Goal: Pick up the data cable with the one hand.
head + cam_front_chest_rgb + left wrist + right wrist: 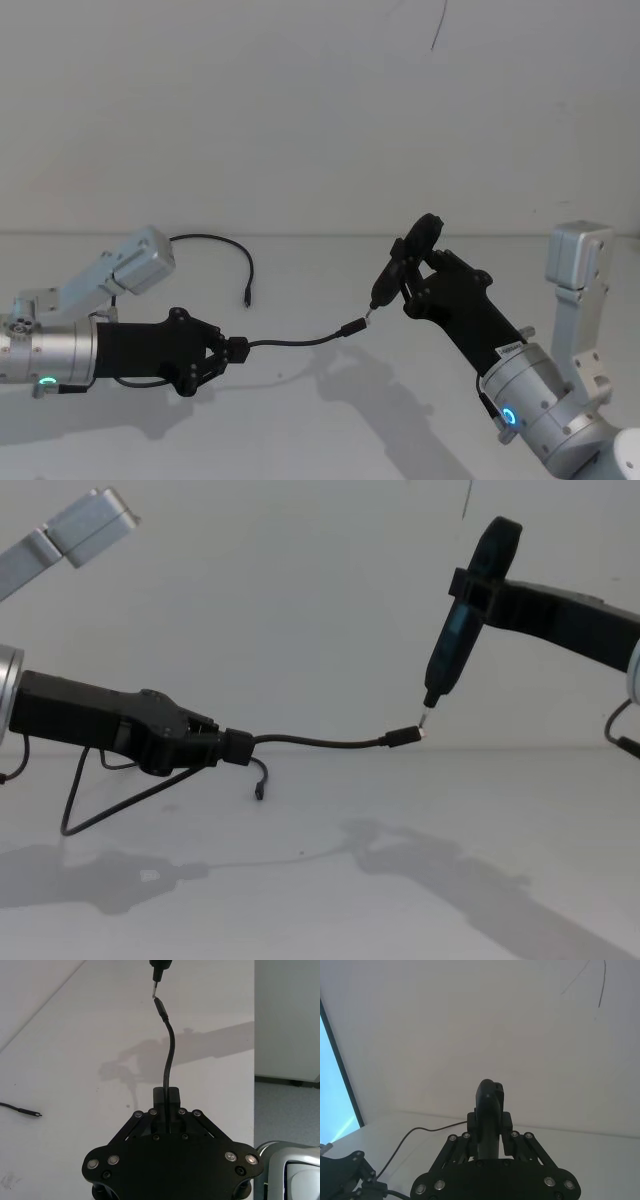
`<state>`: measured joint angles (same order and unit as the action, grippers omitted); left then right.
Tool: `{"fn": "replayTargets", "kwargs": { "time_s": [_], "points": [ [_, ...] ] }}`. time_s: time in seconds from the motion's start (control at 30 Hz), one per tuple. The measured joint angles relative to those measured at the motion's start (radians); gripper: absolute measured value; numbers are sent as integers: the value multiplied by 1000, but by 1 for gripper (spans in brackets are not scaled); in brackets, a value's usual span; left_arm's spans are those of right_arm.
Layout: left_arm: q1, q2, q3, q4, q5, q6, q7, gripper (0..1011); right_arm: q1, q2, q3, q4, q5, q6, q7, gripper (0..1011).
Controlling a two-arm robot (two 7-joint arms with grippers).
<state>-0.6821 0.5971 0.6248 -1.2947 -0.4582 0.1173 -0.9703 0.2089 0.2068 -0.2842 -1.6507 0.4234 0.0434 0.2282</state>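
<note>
My left gripper (232,352) (166,1095) (235,748) hovers above the white table and is shut on the data cable (295,341) (169,1055) (320,743). A short stretch of the thin black cord juts out to the right and ends in a plug (352,328) (402,737) held in the air. Its other plug (245,297) (36,1114) lies on the table behind. My right gripper (410,270) (489,1127) (475,585) is shut on a black pen-shaped tool (455,640), whose metal tip touches the raised plug.
The white table (330,420) runs back to a plain white wall. Its edge (254,1060) drops off to one side in the left wrist view. A thin black wire (80,800) hangs under my left wrist down to the table.
</note>
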Motion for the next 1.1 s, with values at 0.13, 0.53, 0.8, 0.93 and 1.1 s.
{"fn": "replayTargets", "kwargs": {
  "time_s": [0.13,0.53,0.8,0.93,1.1],
  "points": [
    [0,0,0,0,0,0,0,49,0,-1,1,2,-2,2,-2,263],
    [0,0,0,0,0,0,0,49,-2,-3,2,3,-4,8,-5,263],
    [0,0,0,0,0,0,0,49,-4,-4,1,2,-6,11,-6,263],
    [0,0,0,0,0,0,0,49,-5,-4,1,2,-6,11,-6,263],
    [0,0,0,0,0,0,0,49,-5,-4,1,2,-7,12,-7,263]
  ]
}}
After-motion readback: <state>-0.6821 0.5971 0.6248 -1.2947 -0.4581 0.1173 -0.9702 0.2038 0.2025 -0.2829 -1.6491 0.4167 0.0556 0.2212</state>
